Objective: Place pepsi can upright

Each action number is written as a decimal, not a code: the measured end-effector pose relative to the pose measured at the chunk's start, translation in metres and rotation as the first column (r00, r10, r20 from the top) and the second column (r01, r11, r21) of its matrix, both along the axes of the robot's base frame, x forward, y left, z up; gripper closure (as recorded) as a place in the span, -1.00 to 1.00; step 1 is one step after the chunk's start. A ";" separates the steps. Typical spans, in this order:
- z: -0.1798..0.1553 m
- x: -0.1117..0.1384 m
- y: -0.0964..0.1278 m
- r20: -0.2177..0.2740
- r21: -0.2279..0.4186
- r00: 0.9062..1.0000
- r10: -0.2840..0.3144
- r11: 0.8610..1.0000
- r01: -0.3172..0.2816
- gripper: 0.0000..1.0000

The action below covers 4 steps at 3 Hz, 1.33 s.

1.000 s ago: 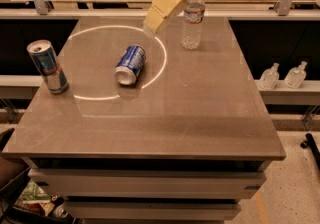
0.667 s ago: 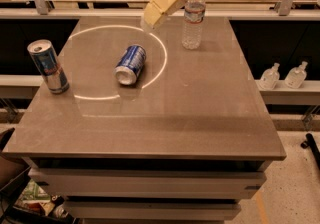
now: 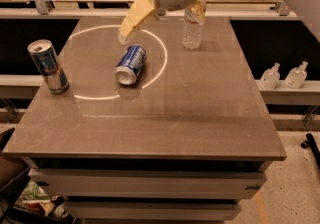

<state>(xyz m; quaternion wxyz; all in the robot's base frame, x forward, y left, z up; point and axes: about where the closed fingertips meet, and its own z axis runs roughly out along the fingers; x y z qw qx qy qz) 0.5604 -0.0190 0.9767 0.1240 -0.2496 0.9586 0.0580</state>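
The pepsi can (image 3: 131,64), short and dark blue with white markings and silver ends, lies on its side on the brown table (image 3: 200,118), inside a bright ring of light. My gripper (image 3: 161,27) hangs above and just behind the can, apart from it. It is open and empty: one cream finger (image 3: 134,18) points down-left towards the can's far end, the other finger (image 3: 198,12) shows in front of the water bottle.
A taller slim silver-blue can (image 3: 47,66) stands upright near the table's left edge. A clear water bottle (image 3: 191,28) stands at the back right of the can. Two small bottles (image 3: 285,75) sit on a low shelf to the right.
My gripper has moved left and lower, closer to the lying pepsi can. The cans and the bottle have not moved.
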 end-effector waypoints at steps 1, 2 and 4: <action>-0.024 -0.017 0.017 -0.062 -0.024 0.990 -0.124 0.992 0.123 -1.00; -0.046 -0.021 0.033 -0.120 -0.054 0.960 -0.254 0.967 0.250 -1.00; -0.065 0.006 0.065 -0.146 -0.077 0.895 -0.421 0.907 0.414 -1.00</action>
